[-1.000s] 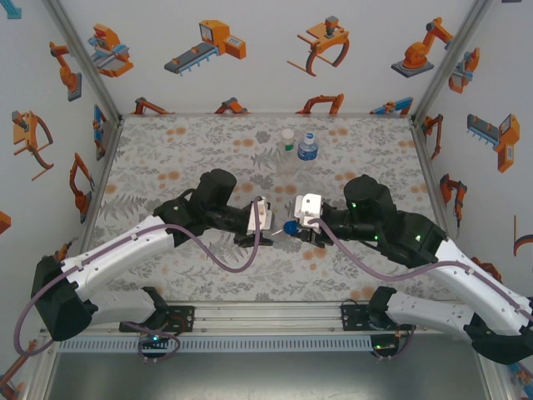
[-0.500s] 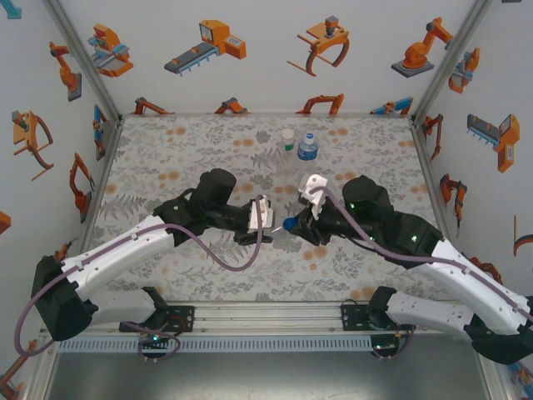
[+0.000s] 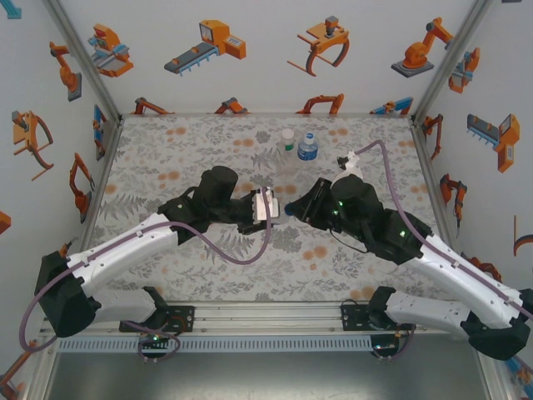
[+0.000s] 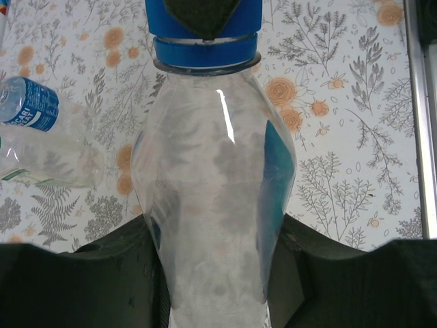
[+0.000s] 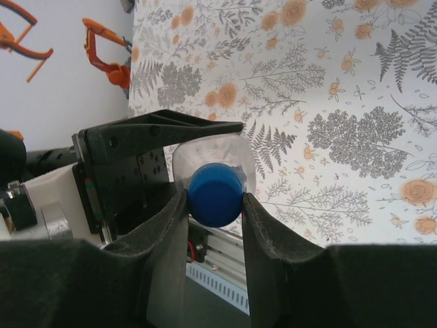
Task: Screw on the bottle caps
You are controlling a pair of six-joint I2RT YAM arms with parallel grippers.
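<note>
A clear bottle (image 4: 212, 184) is tilted neck up above the table, my left gripper (image 4: 212, 236) shut on its body. A blue bottle cap (image 5: 215, 195) sits on the bottle's neck. My right gripper (image 5: 215, 199) is shut on that cap, a finger pressed against each side. From above, the left gripper (image 3: 265, 208) and right gripper (image 3: 297, 208) meet nose to nose at mid-table, the blue cap (image 3: 287, 210) between them. In the left wrist view the cap (image 4: 205, 44) is at the top, partly covered by a dark right fingertip (image 4: 198, 10).
Two more bottles stand at the back of the table: one with a pale cap (image 3: 287, 139) and one with a blue label (image 3: 308, 148). The labelled bottle (image 4: 31, 106) appears at the left of the left wrist view. An aluminium rail (image 3: 266, 321) runs along the near edge.
My right wrist has rolled round on the cap, its white camera mount swinging up and to the right. The left gripper with the bottle has shifted slightly toward the back.
</note>
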